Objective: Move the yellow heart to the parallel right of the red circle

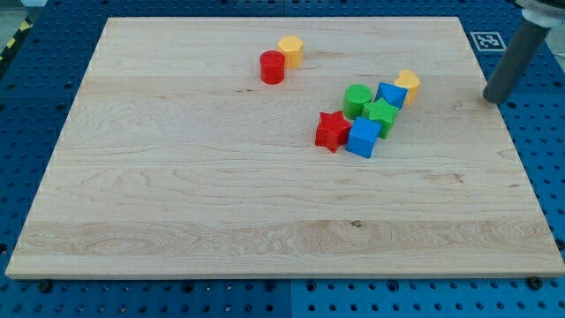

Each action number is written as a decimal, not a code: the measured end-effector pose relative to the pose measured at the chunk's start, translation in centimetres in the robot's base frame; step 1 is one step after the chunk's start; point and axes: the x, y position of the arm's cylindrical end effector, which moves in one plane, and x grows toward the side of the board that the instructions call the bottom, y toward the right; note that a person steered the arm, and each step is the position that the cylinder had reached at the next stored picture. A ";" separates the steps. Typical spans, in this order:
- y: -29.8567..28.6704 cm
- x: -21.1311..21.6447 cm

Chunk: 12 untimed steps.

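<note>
The yellow heart (407, 84) lies at the upper right of the wooden board (177, 194), touching a blue block (391, 94) at the top of a cluster. The red circle (272, 67) sits near the view's top centre, with a yellow hexagon-like block (290, 50) touching it on its upper right. My tip (494, 98) is at the board's right edge, well to the right of the yellow heart and slightly lower, touching no block.
The cluster below and left of the heart holds a green circle (357, 99), a green star (381, 116), a red star (332, 130) and a blue cube (362, 139). A blue perforated table (538, 132) surrounds the board.
</note>
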 end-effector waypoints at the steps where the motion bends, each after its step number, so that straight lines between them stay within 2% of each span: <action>1: -4.7 0.9; 3: -17.8 -1.8; 4: -16.2 -1.8; 5: -10.3 -1.8; 6: -8.7 -2.0; 8: -14.5 -2.6; 10: -2.4 -1.7; 11: -2.7 -2.9; 12: -8.8 -4.4</action>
